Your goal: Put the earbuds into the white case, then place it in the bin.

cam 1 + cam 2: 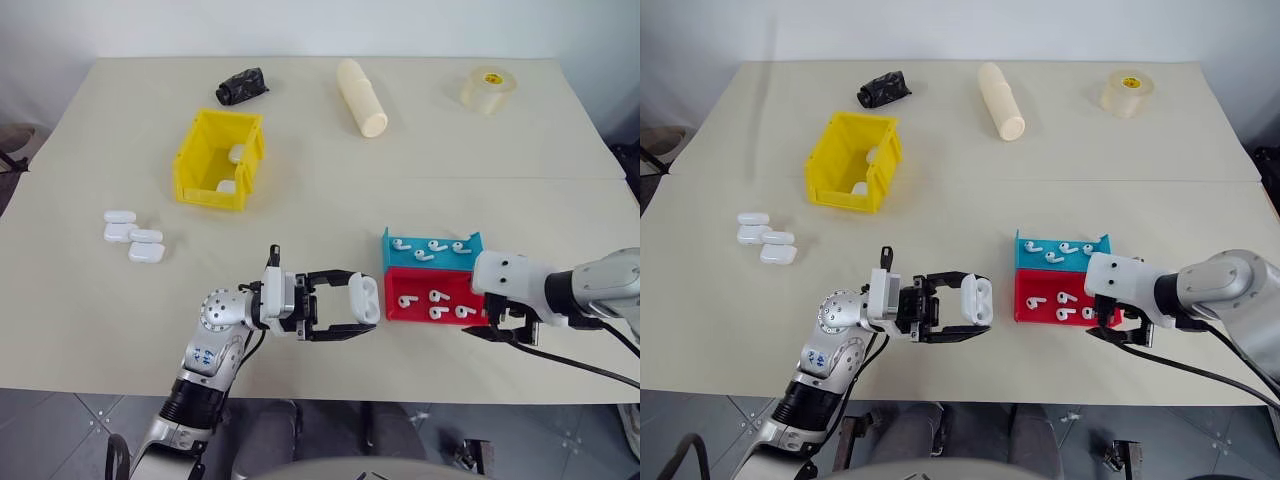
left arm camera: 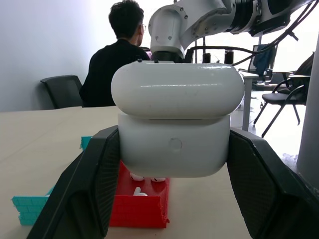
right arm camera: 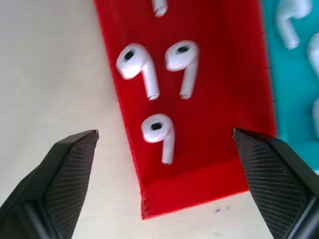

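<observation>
My left gripper (image 1: 360,304) is shut on the white case (image 1: 364,298), holding it above the table just left of the red tray (image 1: 420,316). In the left wrist view the case (image 2: 174,124) sits between both fingers with its lid open. Several earbuds (image 1: 437,296) lie in the red tray, and more lie in the blue tray (image 1: 445,262) behind it. Open wide, my right gripper (image 3: 164,132) points down over the red tray's near right corner, with three earbuds (image 3: 158,128) below it. The yellow bin (image 1: 205,190) stands at the far left with two white cases inside.
Two spare white cases (image 1: 132,238) lie on the table at the left. A cream cylinder (image 1: 361,97), a tape roll (image 1: 488,89) and a black crumpled object (image 1: 241,86) lie along the far edge. A person (image 2: 117,59) sits beyond the table.
</observation>
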You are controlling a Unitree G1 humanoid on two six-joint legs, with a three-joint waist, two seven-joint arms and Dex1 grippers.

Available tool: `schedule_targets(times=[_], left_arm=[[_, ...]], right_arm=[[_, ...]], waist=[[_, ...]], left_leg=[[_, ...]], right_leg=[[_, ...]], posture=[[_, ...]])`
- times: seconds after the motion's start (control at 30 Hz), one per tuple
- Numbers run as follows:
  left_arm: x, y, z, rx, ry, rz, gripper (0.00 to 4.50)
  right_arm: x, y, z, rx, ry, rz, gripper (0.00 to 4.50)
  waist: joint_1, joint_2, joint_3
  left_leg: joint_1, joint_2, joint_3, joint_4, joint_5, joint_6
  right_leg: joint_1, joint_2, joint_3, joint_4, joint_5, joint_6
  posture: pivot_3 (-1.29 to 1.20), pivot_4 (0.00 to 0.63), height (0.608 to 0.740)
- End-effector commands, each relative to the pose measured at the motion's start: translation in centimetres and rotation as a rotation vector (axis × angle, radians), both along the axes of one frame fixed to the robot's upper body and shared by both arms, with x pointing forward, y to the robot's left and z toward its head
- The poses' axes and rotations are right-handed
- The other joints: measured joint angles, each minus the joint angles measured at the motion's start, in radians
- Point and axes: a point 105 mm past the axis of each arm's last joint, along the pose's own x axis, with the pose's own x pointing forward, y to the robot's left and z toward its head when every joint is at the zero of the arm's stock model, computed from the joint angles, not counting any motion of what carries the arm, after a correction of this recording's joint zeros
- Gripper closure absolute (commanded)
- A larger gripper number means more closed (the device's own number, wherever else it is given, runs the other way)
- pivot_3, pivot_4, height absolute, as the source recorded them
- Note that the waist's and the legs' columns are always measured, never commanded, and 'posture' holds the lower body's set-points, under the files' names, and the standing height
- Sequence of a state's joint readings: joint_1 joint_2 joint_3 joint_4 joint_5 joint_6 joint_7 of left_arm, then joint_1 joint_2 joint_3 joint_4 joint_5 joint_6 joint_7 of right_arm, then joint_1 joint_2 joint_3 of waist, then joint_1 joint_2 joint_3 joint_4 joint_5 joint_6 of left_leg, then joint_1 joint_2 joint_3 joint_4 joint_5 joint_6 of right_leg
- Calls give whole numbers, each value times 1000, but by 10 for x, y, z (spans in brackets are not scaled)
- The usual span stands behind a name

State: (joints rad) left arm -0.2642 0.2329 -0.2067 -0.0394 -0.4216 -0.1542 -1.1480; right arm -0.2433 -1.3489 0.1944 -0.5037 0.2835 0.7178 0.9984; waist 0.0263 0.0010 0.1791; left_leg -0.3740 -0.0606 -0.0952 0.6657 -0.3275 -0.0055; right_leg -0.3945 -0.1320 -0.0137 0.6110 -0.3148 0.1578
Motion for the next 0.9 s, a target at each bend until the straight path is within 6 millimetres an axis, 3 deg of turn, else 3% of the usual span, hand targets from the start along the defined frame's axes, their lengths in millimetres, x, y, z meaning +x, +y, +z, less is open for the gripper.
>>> schedule_targets(times=[0.03, 0.17, 0.4, 0.9], left_arm=[[-4, -4, 9, -18, -54, -13, 1708], [-4, -5, 10, -19, -53, -20, 1708], [-4, -7, 12, -20, -46, -28, 1708], [-4, -6, 14, -21, -42, -22, 1708]], right_arm=[[3, 4, 2, -21, -31, 30, 0], [5, 6, -2, -12, -24, 21, 0], [6, 6, -4, -24, -13, 33, 2283], [12, 7, -11, -50, -8, 66, 2283]], waist=[[0, 0, 0], [0, 0, 0], [0, 0, 0], [-1, 0, 0]], left_leg=[[0, 0, 0, 0, 0, 0], [0, 0, 0, 0, 0, 0], [0, 0, 0, 0, 0, 0], [0, 0, 0, 0, 0, 0]], right_leg=[[0, 0, 0, 0, 0, 0], [0, 0, 0, 0, 0, 0], [0, 0, 0, 0, 0, 0], [0, 1, 0, 0, 0, 0]], posture=[[0, 150, 740], [0, 150, 740], [0, 150, 740], [0, 150, 740]])
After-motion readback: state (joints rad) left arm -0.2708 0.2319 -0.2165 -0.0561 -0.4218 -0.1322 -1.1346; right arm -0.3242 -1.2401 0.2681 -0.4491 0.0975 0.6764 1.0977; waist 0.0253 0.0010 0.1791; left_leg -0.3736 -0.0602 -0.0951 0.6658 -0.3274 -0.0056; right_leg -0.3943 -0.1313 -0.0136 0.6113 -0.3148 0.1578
